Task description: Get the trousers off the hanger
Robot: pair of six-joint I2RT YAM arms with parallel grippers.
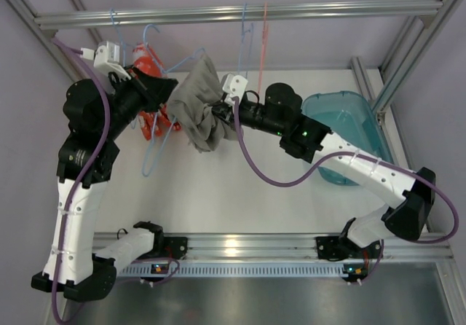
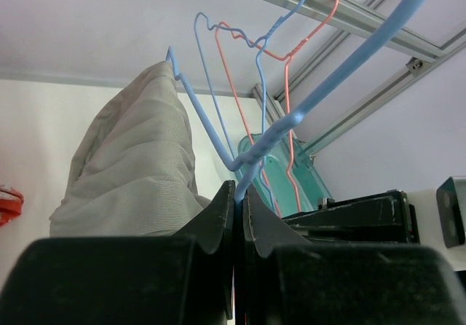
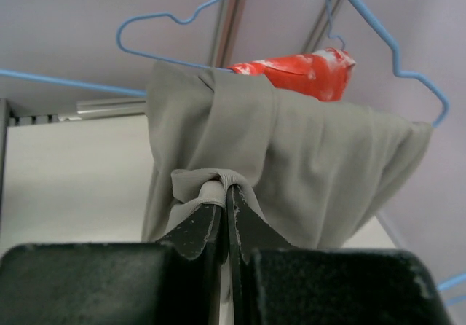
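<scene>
**Item 1, trousers [image 1: 198, 110].** Grey cloth, bunched and draped over the arm of the blue wire hanger [image 2: 207, 128]. You find them above the white table [image 1: 240, 186], between the two arms and below the rail [image 1: 240, 12].

**Item 2, right pincer [image 3: 224, 194].** Fingers pressed together on a rolled fold at the lower edge of the trousers. In your right wrist view the fold sits right at the fingertips and the rest of the cloth hangs above and beyond them. From overhead this pincer meets the cloth on its right side.

**Item 3, left pincer [image 2: 239, 194].** Jaws clamped on the hanger wire just below its twisted neck. In your left wrist view the trousers hang to the left of the fingertips, near them; whether they touch cannot be told.

**Item 4, surroundings.** A red garment [image 1: 149, 66] hangs behind the trousers. Spare hangers [image 1: 251, 37], blue and pink, hang on the rail. A teal tub [image 1: 342, 114] stands on the table at the right.
</scene>
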